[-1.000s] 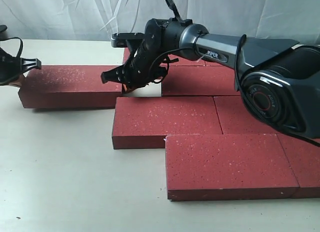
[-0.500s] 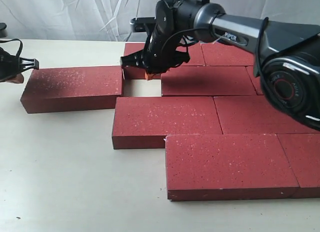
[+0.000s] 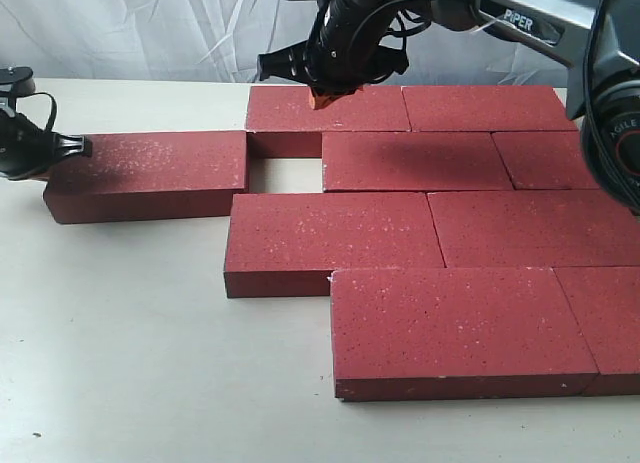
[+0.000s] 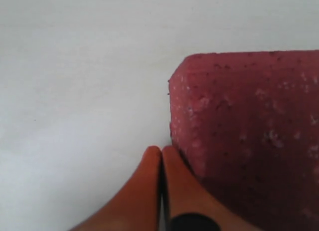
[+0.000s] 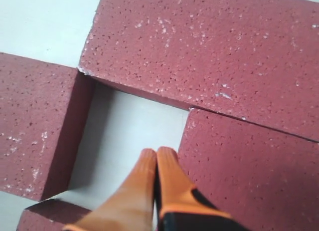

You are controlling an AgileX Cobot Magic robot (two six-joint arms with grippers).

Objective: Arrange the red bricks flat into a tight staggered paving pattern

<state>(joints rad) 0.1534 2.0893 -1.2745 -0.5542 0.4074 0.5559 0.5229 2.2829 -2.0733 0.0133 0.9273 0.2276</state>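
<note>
Several red bricks lie flat in staggered rows. The left brick (image 3: 145,173) (image 4: 249,131) (image 5: 35,126) stands apart from the second-row brick (image 3: 415,160) (image 5: 249,171) by a bare gap (image 3: 285,175) (image 5: 134,131). My left gripper (image 3: 48,163) (image 4: 160,150) is shut and empty, its tips against the left brick's outer end. My right gripper (image 3: 320,100) (image 5: 157,152) is shut and empty. It hangs above the back-left brick (image 3: 325,111) (image 5: 209,51), over the gap's far edge.
The back row continues with another brick (image 3: 485,108), and more bricks fill the third row (image 3: 335,238) and the front row (image 3: 460,328). The pale table (image 3: 120,363) shows to the left and front. A white curtain (image 3: 150,28) hangs behind.
My right gripper has risen out of the gap and moved back over the back-left brick. The left gripper has settled against the left brick's end, and the brick has edged slightly right.
</note>
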